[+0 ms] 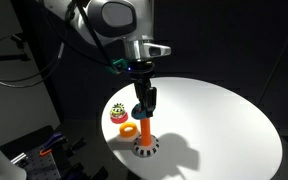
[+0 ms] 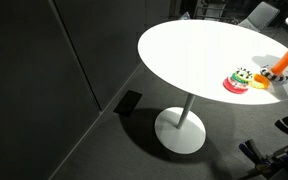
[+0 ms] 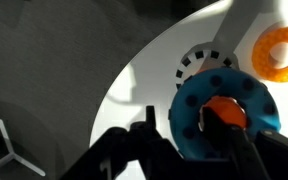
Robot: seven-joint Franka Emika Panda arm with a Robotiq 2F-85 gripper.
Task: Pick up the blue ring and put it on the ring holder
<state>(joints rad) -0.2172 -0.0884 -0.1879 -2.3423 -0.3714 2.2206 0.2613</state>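
Note:
In the wrist view the blue ring [image 3: 246, 92] is round the top of the orange holder, with my gripper [image 3: 184, 126] opening. One finger is outside its rim and the other is in its hole. The orange tip of the ring holder [image 3: 227, 112] shows through the hole, and the base's black and white edge [image 3: 198, 58] shows just beyond. In an exterior view my gripper [image 1: 144, 101] hangs right above the upright orange ring holder [image 1: 144, 131]. The ring itself can be seen there.
An orange ring [image 1: 126, 128] lies on the white round table [image 1: 214, 115] beside the holder, and also shows in the wrist view [image 3: 281, 50]. A green-red-yellow toy piece [image 1: 119, 113] sits behind it, seen too in an exterior view [image 2: 241, 80]. The table edge is near.

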